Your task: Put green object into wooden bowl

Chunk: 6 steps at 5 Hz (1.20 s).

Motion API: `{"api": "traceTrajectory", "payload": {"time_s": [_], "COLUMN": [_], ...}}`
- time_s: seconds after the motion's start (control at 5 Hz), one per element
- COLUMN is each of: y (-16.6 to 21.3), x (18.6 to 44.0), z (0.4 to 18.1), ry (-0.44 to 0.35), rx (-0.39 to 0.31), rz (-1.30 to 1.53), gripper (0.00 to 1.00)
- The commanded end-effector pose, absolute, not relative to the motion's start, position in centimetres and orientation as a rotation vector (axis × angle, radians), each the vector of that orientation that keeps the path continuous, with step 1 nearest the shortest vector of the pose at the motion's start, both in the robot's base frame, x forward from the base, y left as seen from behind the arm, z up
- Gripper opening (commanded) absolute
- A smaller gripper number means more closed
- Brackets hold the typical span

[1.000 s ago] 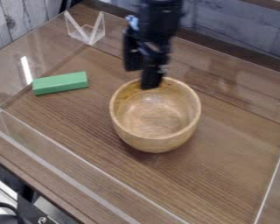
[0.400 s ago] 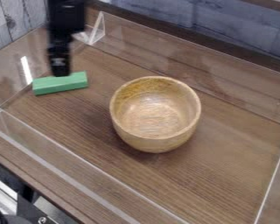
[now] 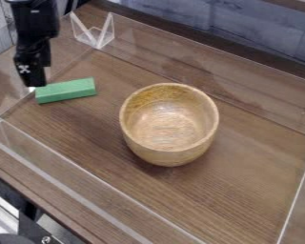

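The green object (image 3: 66, 91), a small flat bright-green block, lies on the dark wooden table to the left of the wooden bowl (image 3: 171, 122). The bowl is round and light tan, stands upright, and its hollow is empty. My gripper (image 3: 34, 80) hangs at the far left, pointing down, just above and beside the block's left end. Its dark fingers look apart, so it is open, and nothing is between them. Whether the fingertips touch the block cannot be made out.
Clear plastic walls (image 3: 28, 143) ring the table top, close behind and to the left of the gripper. A small clear plastic stand (image 3: 91, 30) sits at the back left. The table's front edge runs along the lower left.
The gripper has travelled from above the bowl's far rim leftward to the green block, then a little further left and lower. Block and bowl have not moved.
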<state>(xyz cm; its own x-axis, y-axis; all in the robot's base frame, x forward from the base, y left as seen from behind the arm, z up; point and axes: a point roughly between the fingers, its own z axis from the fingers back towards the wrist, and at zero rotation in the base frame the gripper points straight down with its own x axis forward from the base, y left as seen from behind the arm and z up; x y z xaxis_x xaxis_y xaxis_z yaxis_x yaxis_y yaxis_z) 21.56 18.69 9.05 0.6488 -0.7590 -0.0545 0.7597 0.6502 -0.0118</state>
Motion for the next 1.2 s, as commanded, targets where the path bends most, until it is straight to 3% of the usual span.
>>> {"api": "traceTrajectory", "payload": {"time_s": [0.0, 0.4, 1.0], "y": [19.6, 19.9, 21.1], "x": [23.0, 24.8, 25.6], "z": [8.2, 4.3, 4.0], "ry": [0.018, -0.003, -0.043], "rx": [0.049, 0.026, -0.038], "rz": [-0.926, -1.015, -0.891], "gripper": [1.00, 1.00, 1.00]}}
